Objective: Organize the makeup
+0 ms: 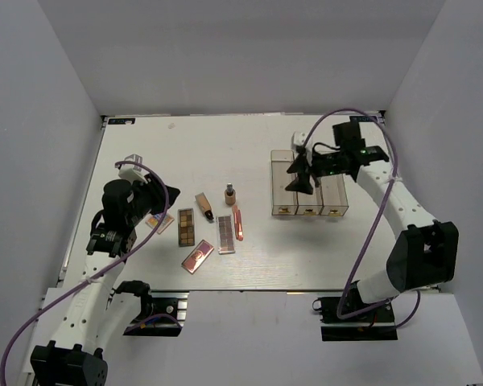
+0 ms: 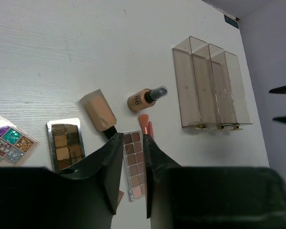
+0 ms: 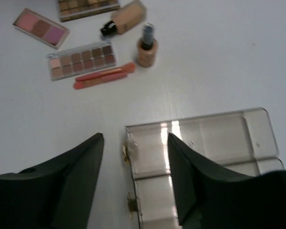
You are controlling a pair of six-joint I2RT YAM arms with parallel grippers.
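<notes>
The left end effector (image 2: 132,138) – barely parted, empty – should be widened, then lowered squarely across the slim palette (image 2: 135,171) by its long edges.

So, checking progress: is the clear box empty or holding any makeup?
Empty: the clear box shows nothing inside any of its three see-through compartments.

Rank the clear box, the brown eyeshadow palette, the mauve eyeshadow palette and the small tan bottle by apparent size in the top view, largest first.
1. clear box
2. brown eyeshadow palette and mauve eyeshadow palette: too alike to rank
3. small tan bottle
</notes>
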